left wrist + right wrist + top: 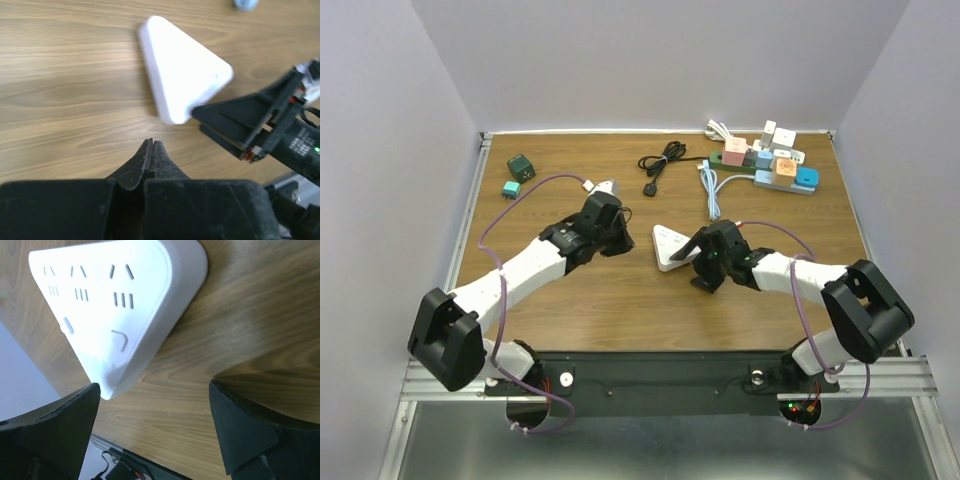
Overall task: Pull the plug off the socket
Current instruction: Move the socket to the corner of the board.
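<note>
The white triangular socket (668, 243) lies flat at mid-table, between my two grippers. In the right wrist view the socket (100, 305) shows bare slots with no plug in them. My left gripper (622, 238) (151, 142) is shut on nothing, its tips a short way off the socket (185, 75). My right gripper (699, 264) (155, 410) stands wide open over bare wood. Its left finger (65, 425) is right at the socket's near corner.
A black plug (650, 188) with a coiled cord lies at mid-back. A power strip (782, 178) with several coloured adapters is at the back right, with a white cable (712, 192) beside it. Two green cubes (520, 167) sit at the back left.
</note>
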{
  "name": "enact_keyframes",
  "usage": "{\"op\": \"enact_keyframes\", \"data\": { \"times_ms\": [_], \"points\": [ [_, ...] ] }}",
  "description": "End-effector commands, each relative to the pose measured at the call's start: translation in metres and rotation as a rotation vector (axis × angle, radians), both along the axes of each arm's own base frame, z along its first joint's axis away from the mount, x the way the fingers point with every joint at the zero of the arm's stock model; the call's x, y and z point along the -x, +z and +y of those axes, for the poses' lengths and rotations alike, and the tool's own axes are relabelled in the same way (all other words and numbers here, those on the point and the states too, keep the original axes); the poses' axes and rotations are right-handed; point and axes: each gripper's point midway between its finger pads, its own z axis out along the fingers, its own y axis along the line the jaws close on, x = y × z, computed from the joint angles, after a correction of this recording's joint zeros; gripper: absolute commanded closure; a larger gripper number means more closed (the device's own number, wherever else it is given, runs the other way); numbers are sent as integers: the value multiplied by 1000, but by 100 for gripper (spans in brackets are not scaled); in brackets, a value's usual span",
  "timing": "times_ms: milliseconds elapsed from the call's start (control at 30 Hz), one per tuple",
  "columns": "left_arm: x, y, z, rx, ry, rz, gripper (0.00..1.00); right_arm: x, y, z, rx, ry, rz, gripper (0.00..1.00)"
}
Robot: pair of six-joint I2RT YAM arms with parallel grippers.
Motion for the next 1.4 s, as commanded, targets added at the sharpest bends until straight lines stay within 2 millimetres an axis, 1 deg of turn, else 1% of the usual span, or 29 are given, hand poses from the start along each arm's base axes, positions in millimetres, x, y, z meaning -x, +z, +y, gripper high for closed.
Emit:
{"op": "enact_keyframes", "data": {
  "times_ms": [0,100,133,167,200,267,300,333,367,400,467,567,600,667,700,733,767,800,833,867,900,933,967,1033,1067,1133,1200,1300,1367],
  "points": [
    [-5,12,28,1,73,-38,99,-30,21,15,-88,-48,-93,8],
    [-7,13,38,6,94,-45,99,-37,18,20,-105,-63,-94,11],
    [-6,9,41,3,96,-38,100,-42,12,17,-96,-97,-88,14],
    [-6,9,43,8,102,-35,100,-47,12,18,-100,-114,-99,16],
    [-6,7,44,8,103,-33,100,-48,2,17,-93,-132,-73,23],
    [-6,5,45,12,106,-28,100,-52,-3,17,-86,-155,-67,31],
    [-6,4,47,13,109,-28,100,-55,-5,17,-82,-163,-66,37],
    [-5,3,46,14,106,-24,100,-55,-9,16,-77,-177,-57,52],
    [-6,4,47,16,109,-28,100,-58,-9,13,-71,-195,-65,60],
    [-6,3,47,17,110,-25,100,-60,-7,8,-65,-219,-77,77],
    [-7,4,49,16,113,-27,100,-61,-3,1,-65,-248,-89,99],
    [-11,4,51,16,117,-35,100,-60,2,-18,-64,-300,-107,100],
    [-12,4,51,15,112,-37,100,-65,14,-31,-71,-341,-138,100],
    [-15,1,52,9,112,-32,100,-64,16,-52,-42,-385,-148,99],
    [-18,-1,53,3,115,-27,100,-66,23,-75,-15,-444,-159,100],
    [-18,-1,49,17,95,-21,100,-66,24,-88,13,-470,-162,99],
    [-19,-3,48,15,92,-17,100,-61,18,-118,78,-536,-131,100],
    [-21,-1,46,22,85,-21,100,-58,18,-133,106,-571,-123,100],
    [-21,-2,45,22,79,-18,100,-56,27,-148,117,-609,-137,99],
    [-23,-4,45,17,76,-18,100,-48,21,-180,180,-683,-97,99],
    [-24,-4,44,19,70,-18,100,-43,20,-195,213,-720,-83,100],
    [-25,-3,43,20,68,-19,100,-39,26,-210,236,-749,-86,99],
    [-26,-6,41,18,58,-15,100,-29,23,-236,301,-815,-47,100],
    [-28,-8,41,15,53,-10,100,-19,26,-259,368,-858,-29,100],
    [-27,-11,39,15,46,-1,100,-10,23,-277,408,-900,4,99],
    [-28,-14,38,19,40,2,100,-2,22,-290,456,-912,25,99],
    [-28,-17,36,19,32,9,100,13,18,-319,513,-994,76,100],
    [-27,-18,37,18,27,10,100,25,11,-345,544,-1047,137,100],
    [-25,-21,38,14,26,12,100,26,12,-353,567,-1052,151,100]
  ]
}}
